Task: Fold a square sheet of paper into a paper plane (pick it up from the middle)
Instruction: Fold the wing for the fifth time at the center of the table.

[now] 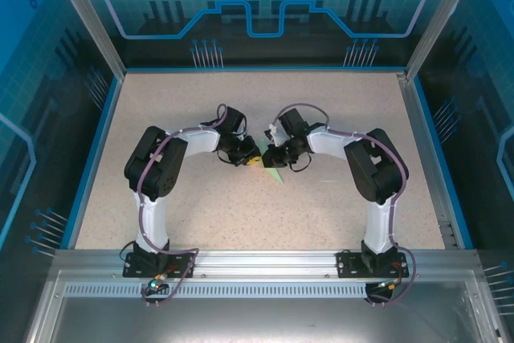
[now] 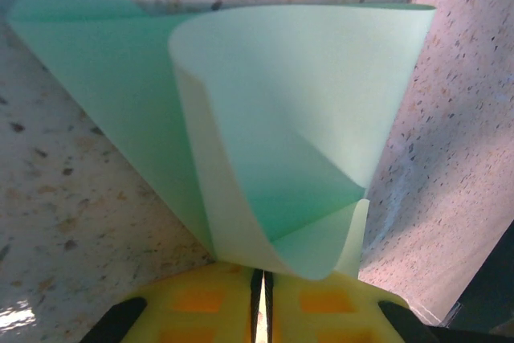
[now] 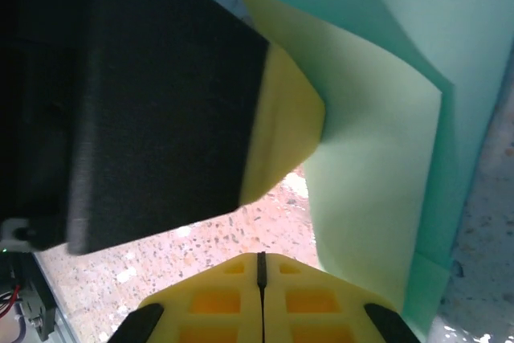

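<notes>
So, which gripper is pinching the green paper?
The left gripper: the paper runs into its nearly closed yellow fingers. The right gripper is shut beside the paper.

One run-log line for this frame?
left pincer: nearly shut on sheet of paper | right pincer: shut, beside the sheet | paper: creased, one flap curled up | place: middle of table

speckled tabletop [image 1: 201,206], blue enclosure walls [image 1: 265,6]

Paper plane [image 1: 276,175] on table [image 1: 201,214], left tool [image 1: 254,160] and right tool [image 1: 268,158] at its middle
</notes>
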